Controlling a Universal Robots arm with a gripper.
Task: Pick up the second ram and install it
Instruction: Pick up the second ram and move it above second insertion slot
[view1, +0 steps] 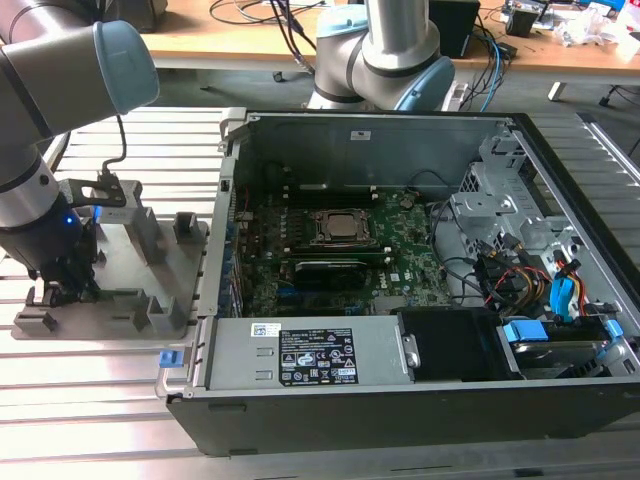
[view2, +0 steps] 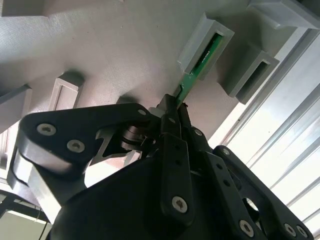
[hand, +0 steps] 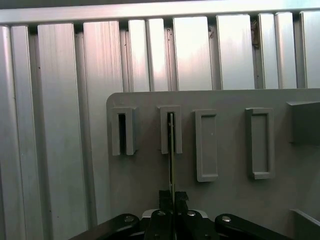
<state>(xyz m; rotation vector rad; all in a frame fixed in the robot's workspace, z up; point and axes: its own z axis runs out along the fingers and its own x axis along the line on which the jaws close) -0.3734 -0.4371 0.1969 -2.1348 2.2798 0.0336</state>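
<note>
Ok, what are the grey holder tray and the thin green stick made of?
The grey holder tray: likely matte plastic, uniform dull surface, moulded slots. The thin green stick, clamped in the black pincer: probably circuit board, green face with pale marks.

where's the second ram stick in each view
Exterior view: the pincer gripping it is at the grey holder tray, exterior view's left.
Second wrist view: the second ram, a green stick, runs from the pincer into a slot.
First wrist view: edge-on thin line.
Shared landmark: the grey holder tray.
</note>
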